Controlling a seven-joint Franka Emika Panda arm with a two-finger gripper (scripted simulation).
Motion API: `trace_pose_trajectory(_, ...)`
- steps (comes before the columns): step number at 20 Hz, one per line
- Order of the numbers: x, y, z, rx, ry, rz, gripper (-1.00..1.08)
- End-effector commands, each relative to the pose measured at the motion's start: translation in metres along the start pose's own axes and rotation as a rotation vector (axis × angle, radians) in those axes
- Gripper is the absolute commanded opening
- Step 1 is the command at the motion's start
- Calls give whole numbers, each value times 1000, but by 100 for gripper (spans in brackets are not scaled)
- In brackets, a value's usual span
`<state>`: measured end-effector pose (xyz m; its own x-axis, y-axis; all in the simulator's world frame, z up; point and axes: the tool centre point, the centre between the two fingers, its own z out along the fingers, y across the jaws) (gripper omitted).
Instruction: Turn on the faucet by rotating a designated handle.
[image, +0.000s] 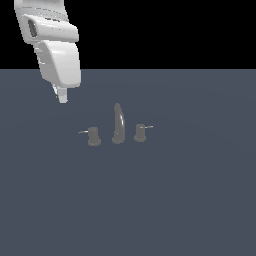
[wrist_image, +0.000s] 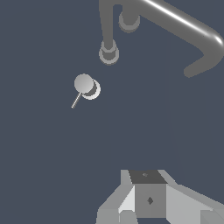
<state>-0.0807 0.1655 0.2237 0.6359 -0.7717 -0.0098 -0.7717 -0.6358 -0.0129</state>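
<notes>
On slate-blue surface (image: 190, 200), faucet (image: 118, 125)

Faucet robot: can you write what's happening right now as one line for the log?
phase: approach | tool: raised, touching nothing | handle: untouched, lever pointing to exterior view's left | faucet: spout upright between two knobs

Arm (image: 56, 47): glossy white, pale grey shading. Gripper (image: 62, 96): white in exterior view, grey with dark panel close up in wrist view (wrist_image: 148, 197). Faucet (image: 118, 125): dull grey throughout, spout with bright white highlight streak. Handle (image: 93, 136), nearest gripper: grey knob, lighter top, thin silvery lever rod. Floor (image: 190, 200): plain slate blue-grey, no pattern. Backdrop (image: 175, 30): flat black.
</notes>
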Motion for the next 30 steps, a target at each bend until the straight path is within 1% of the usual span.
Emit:
trace_pose_trajectory(1,4,-10,12,1,1,37,-100)
trace_pose_trajectory(10,24,-47,57,-3,5,177,-100)
trace_pose_trajectory(20,58,-90,115,-9,13,359,-100)
trace_pose_trajectory(25,74,-106,137,-10,15,433,-100)
trace_pose_trajectory(30,86,-116,152,-11,15,484,-100)
